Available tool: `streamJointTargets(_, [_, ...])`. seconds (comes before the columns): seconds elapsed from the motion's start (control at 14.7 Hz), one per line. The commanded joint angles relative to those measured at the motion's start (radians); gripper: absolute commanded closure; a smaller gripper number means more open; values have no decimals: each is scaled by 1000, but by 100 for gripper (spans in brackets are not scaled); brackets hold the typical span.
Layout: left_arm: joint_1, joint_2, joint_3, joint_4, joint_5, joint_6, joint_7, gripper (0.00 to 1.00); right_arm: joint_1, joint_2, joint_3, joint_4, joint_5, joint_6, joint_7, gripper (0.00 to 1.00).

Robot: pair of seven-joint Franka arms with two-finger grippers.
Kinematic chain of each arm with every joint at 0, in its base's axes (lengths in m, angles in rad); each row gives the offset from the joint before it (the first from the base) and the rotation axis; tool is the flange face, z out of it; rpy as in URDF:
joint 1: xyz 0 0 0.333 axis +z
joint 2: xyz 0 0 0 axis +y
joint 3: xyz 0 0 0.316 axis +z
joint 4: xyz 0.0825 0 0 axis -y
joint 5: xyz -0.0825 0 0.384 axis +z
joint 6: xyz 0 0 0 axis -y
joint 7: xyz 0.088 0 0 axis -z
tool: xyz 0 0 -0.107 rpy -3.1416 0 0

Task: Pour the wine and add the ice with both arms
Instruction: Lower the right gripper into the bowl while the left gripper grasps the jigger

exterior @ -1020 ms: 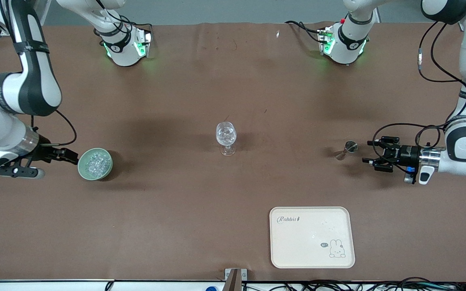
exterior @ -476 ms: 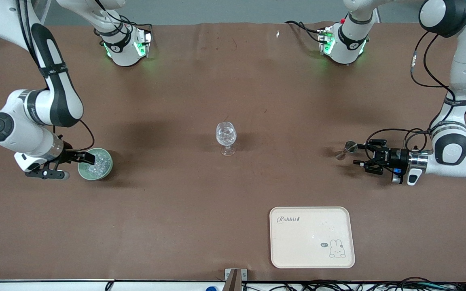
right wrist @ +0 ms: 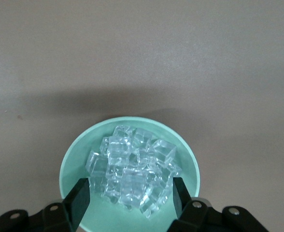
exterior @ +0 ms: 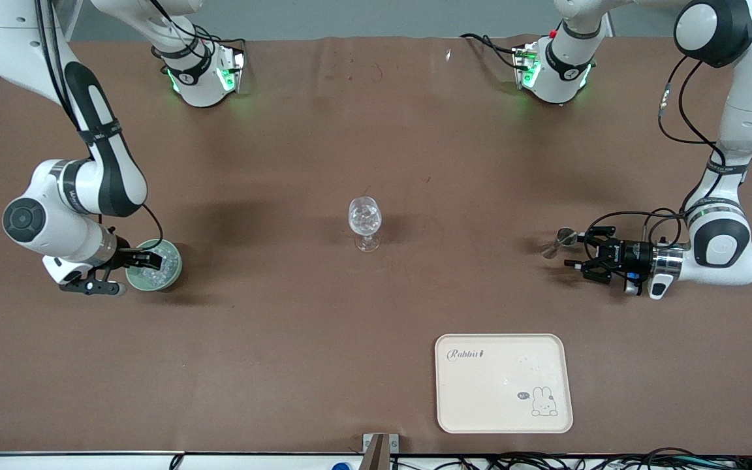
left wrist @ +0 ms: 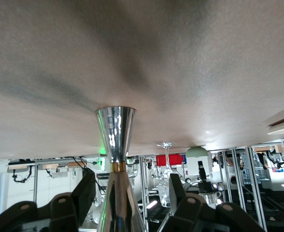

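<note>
I'm watching both arms closing in: right gripper (exterior: pixel 151 260) dipping part-open fingers into the ice (right wrist: pixel 132 173) bowl (exterior: pixel 172 274), left gripper (exterior: pixel 578 250) straddling the jigger (exterior: pixel 557 243), ungripped; glass (exterior: pixel 365 222) waiting mid-table.

Clearly a robotics lab: two white arms (exterior: pixel 76 189) bolted to a brown-covered worktop (exterior: pixel 324 143), green status lights at their bases, black cables (exterior: pixel 611 462) trailing along the edge, metal racks (left wrist: pixel 238 169) and equipment in the background.
</note>
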State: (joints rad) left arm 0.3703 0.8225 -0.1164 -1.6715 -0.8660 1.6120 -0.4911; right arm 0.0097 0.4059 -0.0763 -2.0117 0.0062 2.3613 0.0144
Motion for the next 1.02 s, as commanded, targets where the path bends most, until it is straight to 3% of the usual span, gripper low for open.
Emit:
streamJointTargets(0.0, [-4,0,-5,-20,-28,8,-11,33,-7,11,6,-9,-2,19,12,29])
streamJointTargets(0.61, [-11,4,-5,-28,-18,19,5,39,-10,31,7,-19,9,22,15,37])
streamJointTargets(0.82, [-11,4,-3,-36,-16,22,6,41,-7,33,7,-16,11,26,15,43])
streamJointTargets(0.95, [-11,4,-3,-37,-15,28,8,44,-4,40,7,-10,11,29,15,54])
